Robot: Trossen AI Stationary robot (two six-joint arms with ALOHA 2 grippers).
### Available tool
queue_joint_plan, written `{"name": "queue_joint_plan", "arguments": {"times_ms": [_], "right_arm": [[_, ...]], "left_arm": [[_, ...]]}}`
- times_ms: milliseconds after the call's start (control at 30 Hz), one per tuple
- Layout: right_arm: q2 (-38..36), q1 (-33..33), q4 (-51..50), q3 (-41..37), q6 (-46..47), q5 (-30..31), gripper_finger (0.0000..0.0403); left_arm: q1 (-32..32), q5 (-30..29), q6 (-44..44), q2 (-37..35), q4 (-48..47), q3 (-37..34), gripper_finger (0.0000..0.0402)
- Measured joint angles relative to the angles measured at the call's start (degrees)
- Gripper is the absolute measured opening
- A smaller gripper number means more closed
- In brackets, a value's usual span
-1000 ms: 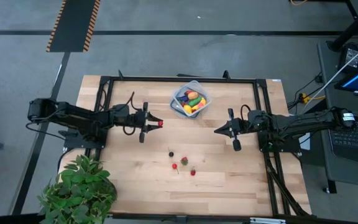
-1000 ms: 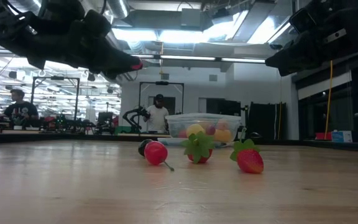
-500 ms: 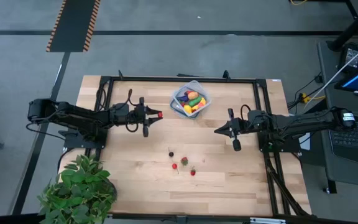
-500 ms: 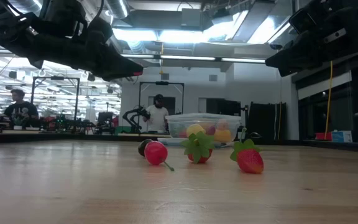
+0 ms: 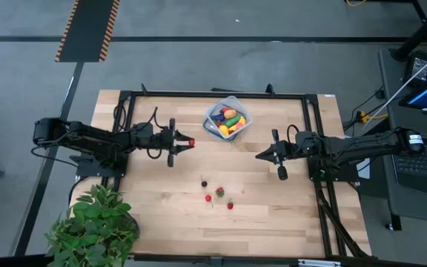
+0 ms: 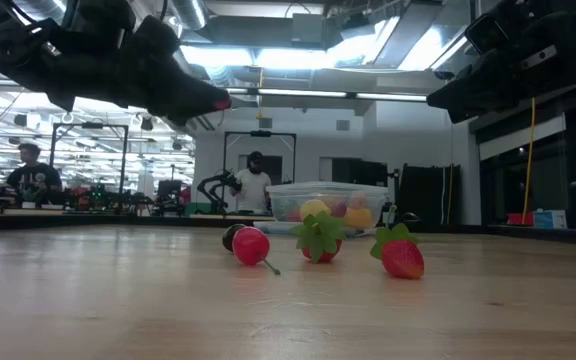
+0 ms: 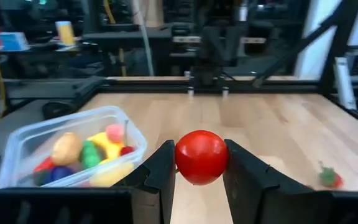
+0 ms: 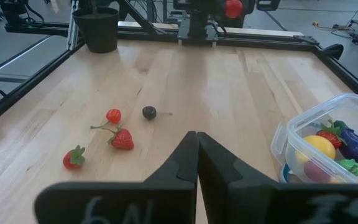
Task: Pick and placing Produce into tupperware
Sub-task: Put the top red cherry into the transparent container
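Note:
My left gripper (image 5: 190, 141) hangs above the table, left of the tupperware (image 5: 227, 119), shut on a small round red piece of produce (image 7: 201, 157); the red piece also shows in the low view (image 6: 222, 101). The clear tupperware (image 7: 67, 155) rests on its base near the far edge and holds several coloured toy fruits and vegetables. A dark berry (image 5: 204, 183), a cherry (image 5: 208, 198) and two strawberries (image 5: 219, 191) (image 5: 230, 205) lie on the table's middle. My right gripper (image 5: 259, 156) waits, shut and holding nothing, right of centre; its fingers (image 8: 196, 146) are closed together. My left gripper pinches the round red piece (image 7: 201, 157) between its two fingers, one on each side of it (image 7: 163, 168). The fingers reach roughly level from the table's left side. The piece is lifted clear of the table.
A leafy potted plant (image 5: 95, 226) stands at the near left corner. A black frame rail (image 5: 213, 94) runs around the tabletop. Bare wood lies between the loose berries and the tupperware. People (image 6: 255, 180) are in the room beyond the table.
My left gripper, still shut on the red piece, has drifted slightly toward the table's far edge and swung a little about its wrist. The loose berries and the tupperware stay where they were.

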Motion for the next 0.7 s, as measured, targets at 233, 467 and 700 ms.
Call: {"name": "queue_joint_plan", "arguments": {"times_ms": [233, 467, 700], "right_arm": [[0.00, 0.01, 0.02, 0.00, 0.13, 0.00, 0.0008], [0.00, 0.00, 0.04, 0.00, 0.21, 0.00, 0.0008], [-0.02, 0.01, 0.04, 0.00, 0.24, 0.00, 0.0008]], "left_arm": [[2.98, 9.57, 0.16, 0.02, -7.10, 3.62, 0.0099], [7.33, 11.40, 3.52, 1.09, -21.16, 10.42, 0.0099], [10.70, 17.56, 6.24, 8.84, -29.25, 18.69, 0.0099]]}}
